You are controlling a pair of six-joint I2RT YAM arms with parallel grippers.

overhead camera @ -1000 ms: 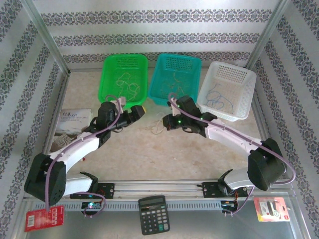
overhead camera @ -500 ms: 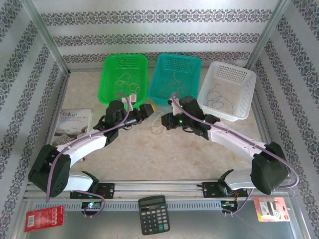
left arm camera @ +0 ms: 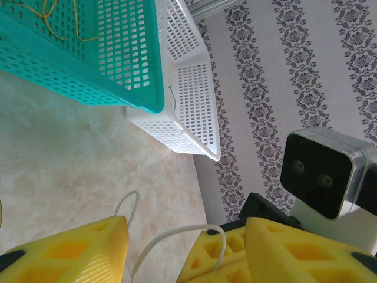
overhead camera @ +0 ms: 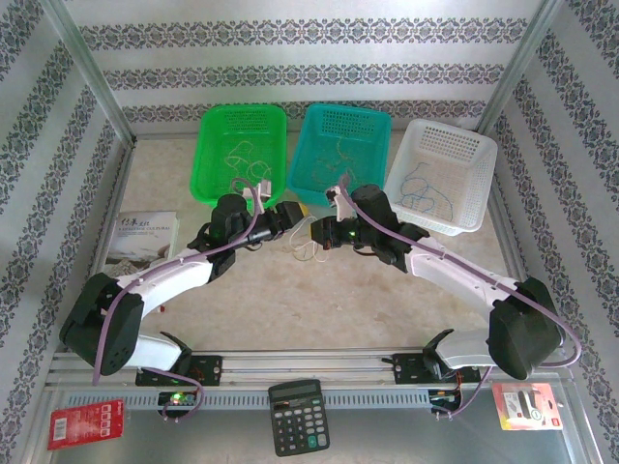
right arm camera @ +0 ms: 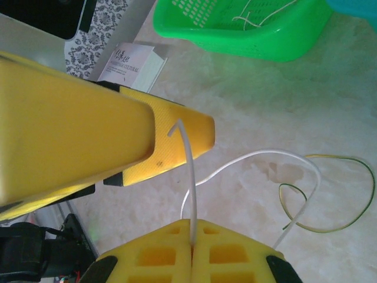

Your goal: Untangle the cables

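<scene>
Pinching the white cable, the right end effector is clenched; the left end effector gapes around it.

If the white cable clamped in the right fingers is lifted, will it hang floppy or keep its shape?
Probably springy rather than limp: the white cable sticks out unsupported beyond the right fingers and keeps an open curve. It looks very thin, so it is likely very light. Its smooth surface might slip in a loose grip.

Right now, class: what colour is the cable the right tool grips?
Whitish. The cable and right tool show best in the right wrist view.
</scene>
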